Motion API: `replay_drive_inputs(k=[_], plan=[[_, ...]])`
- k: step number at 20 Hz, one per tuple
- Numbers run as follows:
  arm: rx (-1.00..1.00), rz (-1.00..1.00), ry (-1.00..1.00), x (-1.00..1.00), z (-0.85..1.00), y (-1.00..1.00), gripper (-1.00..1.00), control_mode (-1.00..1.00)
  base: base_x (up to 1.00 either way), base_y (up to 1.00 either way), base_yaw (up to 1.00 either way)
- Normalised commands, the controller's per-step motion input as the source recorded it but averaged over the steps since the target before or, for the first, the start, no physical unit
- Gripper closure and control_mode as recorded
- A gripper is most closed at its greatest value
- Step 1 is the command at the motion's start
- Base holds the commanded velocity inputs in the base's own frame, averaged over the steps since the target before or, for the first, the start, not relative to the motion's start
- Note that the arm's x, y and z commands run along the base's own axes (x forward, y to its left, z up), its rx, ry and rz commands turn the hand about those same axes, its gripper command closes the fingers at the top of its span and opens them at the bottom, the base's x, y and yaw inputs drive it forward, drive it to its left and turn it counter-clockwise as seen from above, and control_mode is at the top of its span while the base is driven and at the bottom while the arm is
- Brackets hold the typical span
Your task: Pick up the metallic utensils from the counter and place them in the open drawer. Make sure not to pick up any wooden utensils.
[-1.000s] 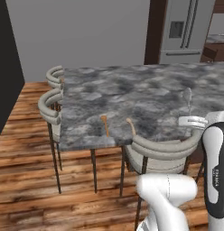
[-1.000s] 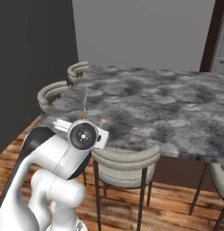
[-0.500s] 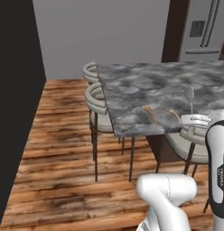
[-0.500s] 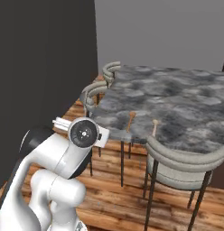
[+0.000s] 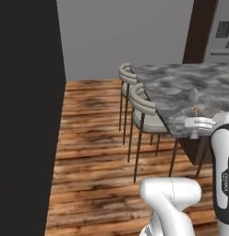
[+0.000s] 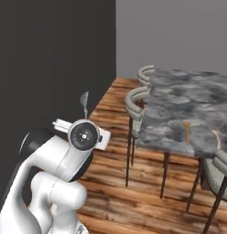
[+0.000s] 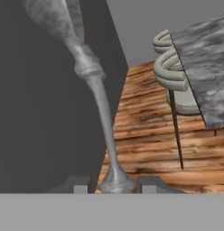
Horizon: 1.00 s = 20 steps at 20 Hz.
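Standing upright in hand [image 7: 114, 186]: spoon [image 7: 93, 90]

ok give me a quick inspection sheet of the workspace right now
surface: grey-and-black marbled counter, off to the side of the arm.
job's things: silver-grey spoon-like utensil held upright in the gripper; orange-brown wooden spoon and pale tan wooden spoon lie on the counter near its edge; drawer and knife not made out.
clutter: nothing seen.
grippers: jaws shut on the utensil's handle end.
cables: nothing seen.
surroundings: pale chairs along the counter, wooden floor, dark wall.
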Motion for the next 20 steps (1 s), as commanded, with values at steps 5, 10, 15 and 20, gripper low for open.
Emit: replay_drive_inputs(k=[5, 10, 15, 20], plan=[[0.0, 0.0, 0.0, 0.0, 0.0, 0.0, 1.0, 1.0, 0.96, 1.0, -0.02], [0.0, 0.0, 0.0, 0.0, 0.0, 0.0, 1.0, 1.0, 1.0, 1.0, -0.09], [0.0, 0.0, 0.0, 0.0, 0.0, 0.0, 1.0, 1.0, 1.0, 1.0, -0.15], [0.0, 0.0, 0.0, 0.0, 0.0, 0.0, 1.0, 1.0, 1.0, 0.71, -0.19]])
